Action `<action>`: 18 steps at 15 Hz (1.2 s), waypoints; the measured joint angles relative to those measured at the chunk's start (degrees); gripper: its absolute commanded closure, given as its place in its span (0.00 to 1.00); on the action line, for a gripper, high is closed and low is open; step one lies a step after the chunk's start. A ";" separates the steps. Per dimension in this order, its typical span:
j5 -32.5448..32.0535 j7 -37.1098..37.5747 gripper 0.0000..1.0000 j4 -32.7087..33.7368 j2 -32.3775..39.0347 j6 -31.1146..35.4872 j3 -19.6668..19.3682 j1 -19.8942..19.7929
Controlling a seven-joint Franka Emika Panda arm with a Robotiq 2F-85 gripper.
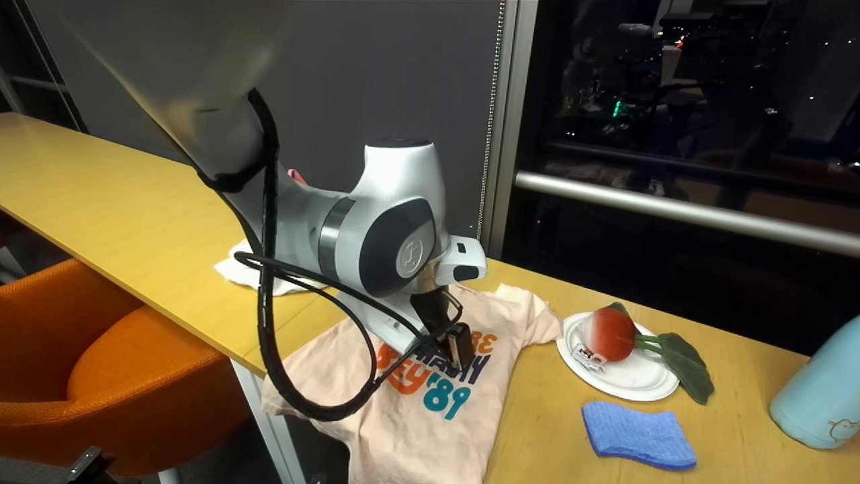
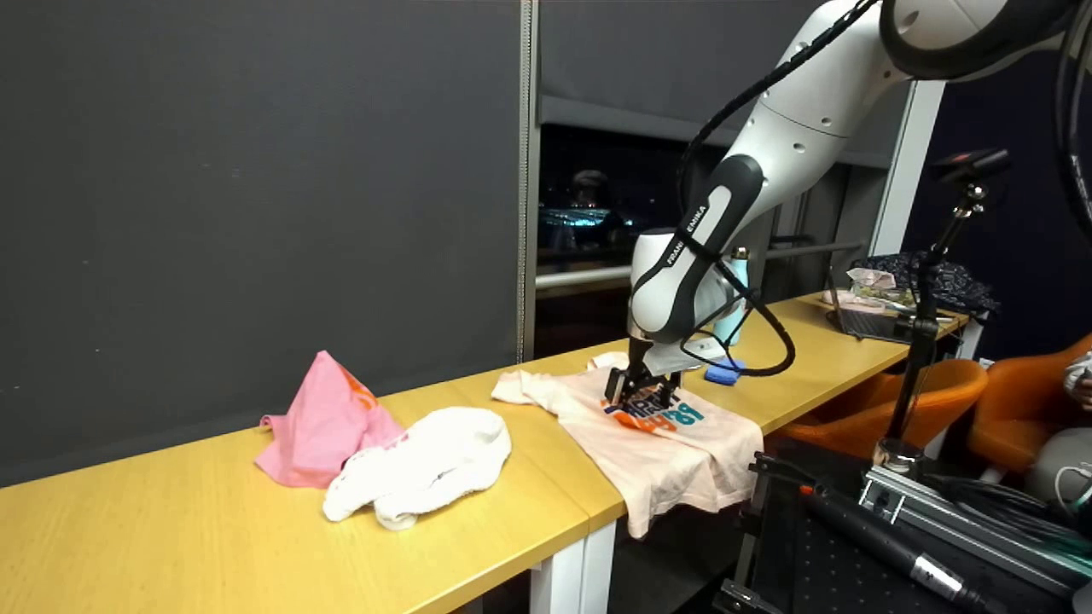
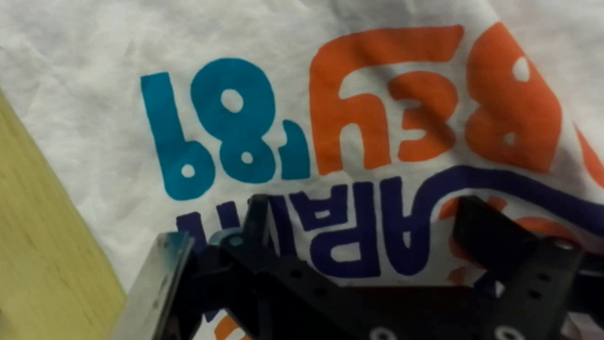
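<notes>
Black two-finger gripper point(image 3: 363, 208) is held spread wide above the pale peach cotton T-shirt with multicolour lettering point(image 1: 403, 430); nothing is seen gripped, fingertip contact can't be told. Shirt is laid on the yellow wooden table point(image 1: 537, 417), partly draped past the near edge. Likely risks: flat fabric may be missed or let slip if no fold is caught; tabletop may be struck if fingers are lowered too far; shirt may be dragged off by its overhang. Low black cable loop point(image 1: 267, 316) may be snagged on it. Room is bounded right by the white round plate point(image 1: 625, 386) and folded blue cloth point(image 1: 638, 435), left by the crumpled white cloth point(image 2: 452, 452), far by the grey blind point(image 1: 376, 81).
</notes>
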 measured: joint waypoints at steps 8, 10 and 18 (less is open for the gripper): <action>1.04 0.20 0.00 -0.97 0.29 3.52 -0.76 -2.37; 1.05 0.20 0.00 -0.95 0.29 3.58 -1.46 -3.23; 1.05 0.31 0.00 -0.53 0.19 3.58 -2.92 -4.24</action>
